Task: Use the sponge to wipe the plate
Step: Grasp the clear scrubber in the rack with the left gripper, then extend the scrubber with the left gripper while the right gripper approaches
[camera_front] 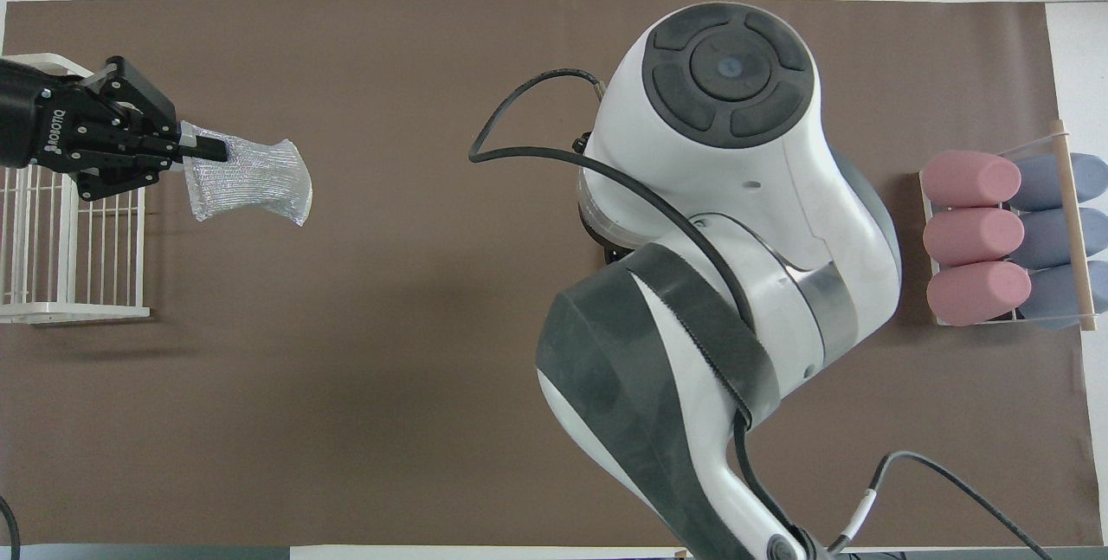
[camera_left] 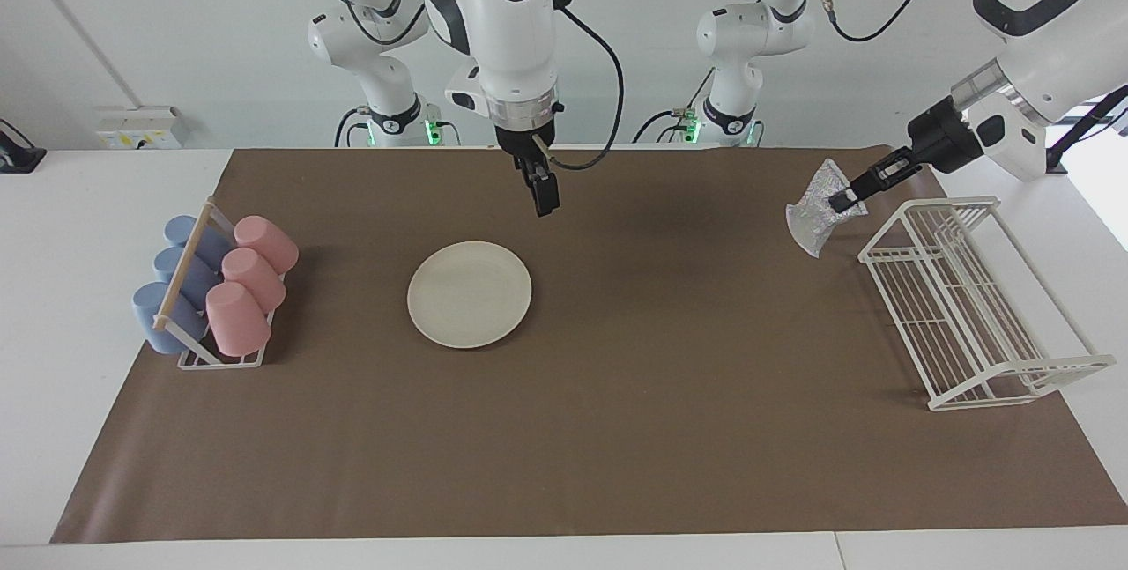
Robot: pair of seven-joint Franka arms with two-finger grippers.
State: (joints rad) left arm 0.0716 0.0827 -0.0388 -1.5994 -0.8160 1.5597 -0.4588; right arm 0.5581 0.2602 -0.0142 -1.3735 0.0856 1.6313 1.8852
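Observation:
The cream-white plate (camera_left: 469, 294) lies flat on the brown mat near the middle of the table. In the overhead view the right arm hides it. My left gripper (camera_left: 842, 198) is shut on the silvery mesh sponge (camera_left: 815, 218) and holds it in the air over the mat, beside the white wire rack. It also shows in the overhead view (camera_front: 208, 147), where the sponge (camera_front: 251, 183) hangs from its fingertips. My right gripper (camera_left: 544, 193) points down, open and empty, over the mat just nearer to the robots than the plate.
A white wire rack (camera_left: 969, 297) (camera_front: 69, 257) stands at the left arm's end of the table. A holder with pink and blue cups (camera_left: 216, 288) (camera_front: 1004, 235) lying on their sides stands at the right arm's end. The brown mat (camera_left: 617, 429) covers most of the table.

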